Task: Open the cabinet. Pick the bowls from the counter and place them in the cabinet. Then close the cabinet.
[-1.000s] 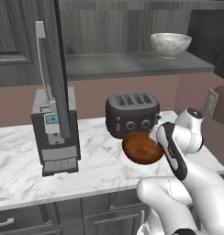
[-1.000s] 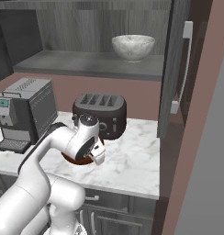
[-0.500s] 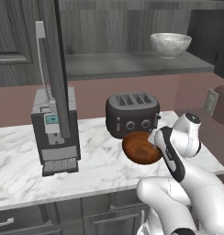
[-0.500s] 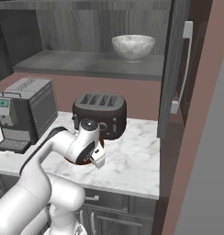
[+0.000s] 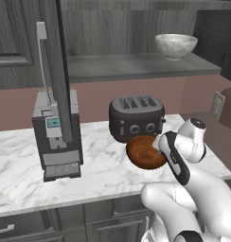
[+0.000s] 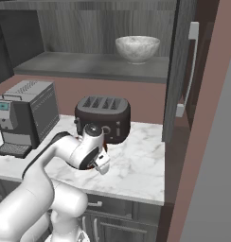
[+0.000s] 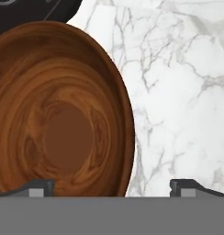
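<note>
Bowl number two is the step in hand: the pale bowl point(image 5: 176, 45) already sits on the shelf of the open cabinet point(image 6: 182, 71), well above the claw point(image 7: 111, 186). That claw hangs jaws wide and empty over the wooden bowl point(image 7: 58, 110), its rim between the tips. Next, I judge, it must descend and pinch that rim beside the toaster point(image 5: 136, 118).

We see the white robot arm point(image 6: 51, 160) bent low over the white marble counter point(image 6: 136, 170), its wrist in front of the black four-slot toaster point(image 6: 102, 118); a pale grey-white round bowl point(image 6: 137, 48) sits on the open dark grey wood-grain cabinet's shelf point(image 6: 89, 66), a grey coffee machine point(image 6: 23, 116) at left
</note>
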Available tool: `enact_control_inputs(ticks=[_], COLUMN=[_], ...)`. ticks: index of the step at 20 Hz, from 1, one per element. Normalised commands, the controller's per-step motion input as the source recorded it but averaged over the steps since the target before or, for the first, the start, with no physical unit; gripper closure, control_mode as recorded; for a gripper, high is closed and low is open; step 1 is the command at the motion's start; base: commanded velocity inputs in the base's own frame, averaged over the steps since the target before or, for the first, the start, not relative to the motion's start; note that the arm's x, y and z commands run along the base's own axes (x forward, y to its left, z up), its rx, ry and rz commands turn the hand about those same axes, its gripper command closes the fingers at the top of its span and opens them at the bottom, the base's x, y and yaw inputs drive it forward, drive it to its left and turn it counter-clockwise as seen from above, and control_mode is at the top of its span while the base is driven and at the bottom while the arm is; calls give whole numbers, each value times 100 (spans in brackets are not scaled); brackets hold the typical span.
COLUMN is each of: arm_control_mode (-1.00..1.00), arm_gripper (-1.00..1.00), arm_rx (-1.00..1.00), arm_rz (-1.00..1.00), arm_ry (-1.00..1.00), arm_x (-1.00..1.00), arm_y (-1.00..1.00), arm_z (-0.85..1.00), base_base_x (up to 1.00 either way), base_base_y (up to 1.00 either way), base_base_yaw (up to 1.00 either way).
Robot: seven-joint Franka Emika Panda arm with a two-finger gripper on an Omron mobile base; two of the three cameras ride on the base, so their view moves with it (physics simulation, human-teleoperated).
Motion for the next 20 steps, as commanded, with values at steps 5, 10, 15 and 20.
enact_control_inputs(ticks=[5,10,15,20], arm_control_mode=[-100,-100,-100,-100], arm_gripper=[-100,-100,-100,100], arm_rx=[0,0,0,0], arm_rz=[0,0,0,0], arm_ry=[0,0,0,0], arm_x=[0,0,0,0], arm_y=[0,0,1,10], arm_z=[-18,-26,-23,-31], base_base_x=[0,0,0,0], base_base_y=[0,0,0,0], base_base_yaw=[0,0,0,0])
